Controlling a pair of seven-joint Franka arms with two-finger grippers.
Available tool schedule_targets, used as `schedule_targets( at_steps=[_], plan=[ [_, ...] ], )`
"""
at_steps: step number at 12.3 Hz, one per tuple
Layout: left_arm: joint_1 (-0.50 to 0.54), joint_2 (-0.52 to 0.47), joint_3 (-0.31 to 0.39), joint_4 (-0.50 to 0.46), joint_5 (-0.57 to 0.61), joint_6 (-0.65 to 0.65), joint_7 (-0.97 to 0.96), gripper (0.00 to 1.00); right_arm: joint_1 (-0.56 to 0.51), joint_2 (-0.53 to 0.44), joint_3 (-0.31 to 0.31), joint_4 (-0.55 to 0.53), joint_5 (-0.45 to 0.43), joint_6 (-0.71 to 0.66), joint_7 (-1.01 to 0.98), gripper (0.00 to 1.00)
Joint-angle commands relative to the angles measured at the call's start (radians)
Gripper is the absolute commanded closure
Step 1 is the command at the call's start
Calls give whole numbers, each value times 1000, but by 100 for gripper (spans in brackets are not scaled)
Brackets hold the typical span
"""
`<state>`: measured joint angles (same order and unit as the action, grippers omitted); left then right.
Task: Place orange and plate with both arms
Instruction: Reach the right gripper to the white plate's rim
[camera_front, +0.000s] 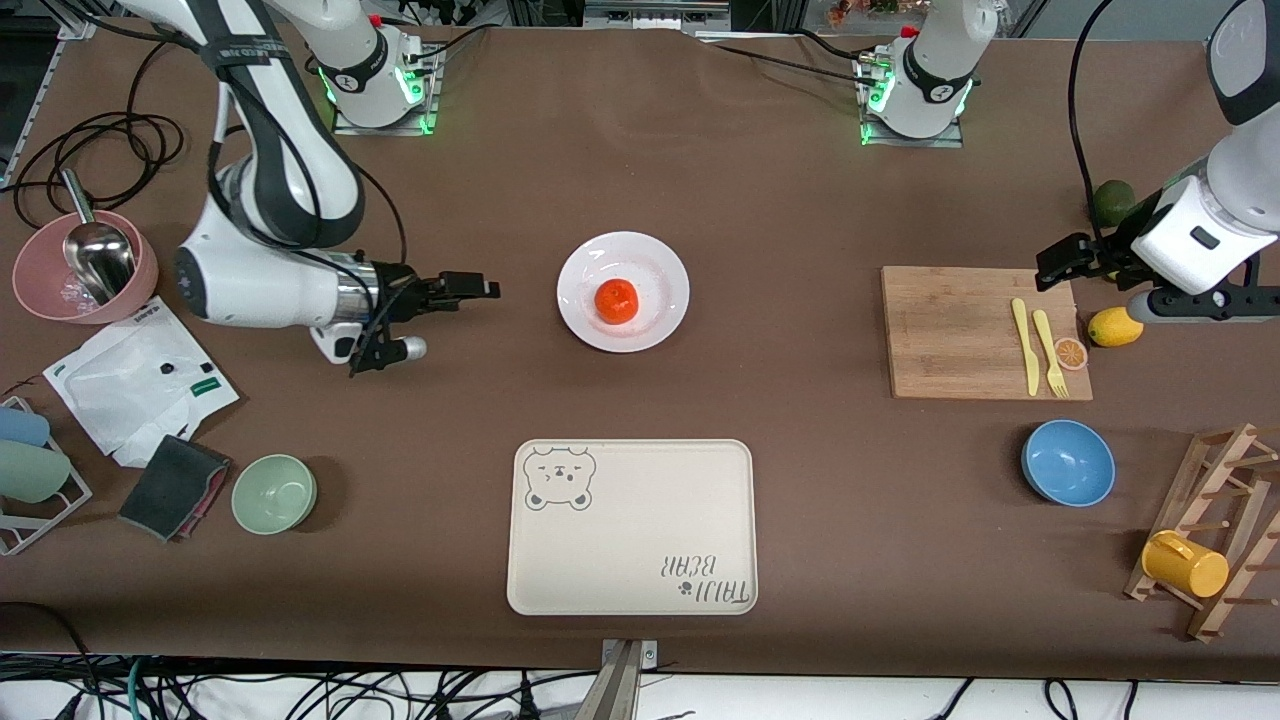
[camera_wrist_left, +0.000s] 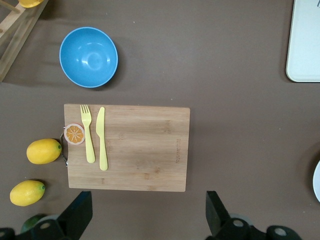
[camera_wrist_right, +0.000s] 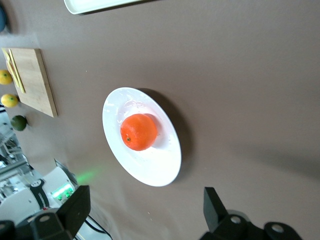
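The reddish-orange orange (camera_front: 616, 300) sits in the middle of the white plate (camera_front: 655, 265) at the table's centre. Both show in the right wrist view, the orange (camera_wrist_right: 138, 131) on the plate (camera_wrist_right: 155, 170). My right gripper (camera_front: 478, 287) is open and empty, well above bare table beside the plate, toward the right arm's end; its fingers point at the plate (camera_wrist_right: 145, 212). My left gripper (camera_front: 1058, 265) is open and empty, over the table at the edge of the wooden cutting board (camera_front: 950, 330); in its wrist view (camera_wrist_left: 147, 215) the board (camera_wrist_left: 140, 150) lies just ahead.
A beige bear-print tray (camera_front: 630, 525) lies nearer the camera than the plate. The board carries a yellow knife, fork and an orange slice (camera_front: 1071, 353); a lemon (camera_front: 1115, 327) lies beside it. A blue bowl (camera_front: 1068, 462), green bowl (camera_front: 274, 493), pink bowl (camera_front: 50, 290) and mug rack (camera_front: 1185, 563) stand around.
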<state>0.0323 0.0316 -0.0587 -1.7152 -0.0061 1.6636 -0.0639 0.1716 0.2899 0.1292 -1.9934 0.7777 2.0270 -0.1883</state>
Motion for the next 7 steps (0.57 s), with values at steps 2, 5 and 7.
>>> schedule_targets(
  at_steps=[2, 5, 7],
  plan=[
    [-9, -10, 7, 0, -3, -39, 27, 0, -9, -60, 85, -192, 157, 183, -83, 0],
    [-11, -6, 5, 6, 0, -44, 27, 0, -9, -38, 135, -275, 346, 281, -262, 0],
    [-14, -7, -1, 5, 0, -44, 27, 0, -9, -18, 141, -286, 371, 286, -301, 0]
  ],
)
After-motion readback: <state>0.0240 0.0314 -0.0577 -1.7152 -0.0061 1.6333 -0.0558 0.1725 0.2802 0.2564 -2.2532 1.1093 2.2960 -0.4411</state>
